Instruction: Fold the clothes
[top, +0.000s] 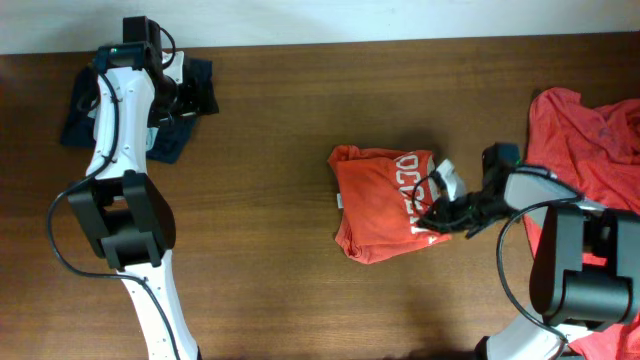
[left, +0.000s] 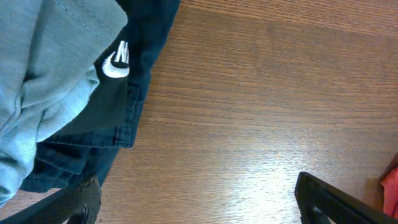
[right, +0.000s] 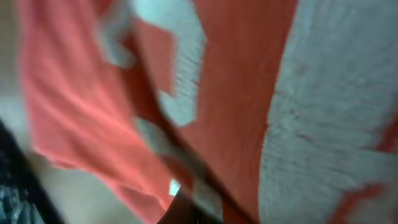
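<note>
A folded orange-red T-shirt (top: 383, 203) with white block letters lies in the middle of the table. My right gripper (top: 437, 213) is at its right edge and looks shut on the fabric. Blurred orange-red cloth with white lettering (right: 236, 93) fills the right wrist view and hides the fingers. More orange-red T-shirts (top: 590, 135) lie in a loose pile at the right edge. My left gripper (top: 185, 100) is open and empty at the far left, its fingers (left: 199, 208) spread wide over bare wood.
A dark navy garment (top: 80, 115) lies at the back left under my left arm. In the left wrist view it shows a white logo (left: 117, 60), with a light blue-grey garment (left: 43, 74) on top. The table is brown wood (top: 270, 150).
</note>
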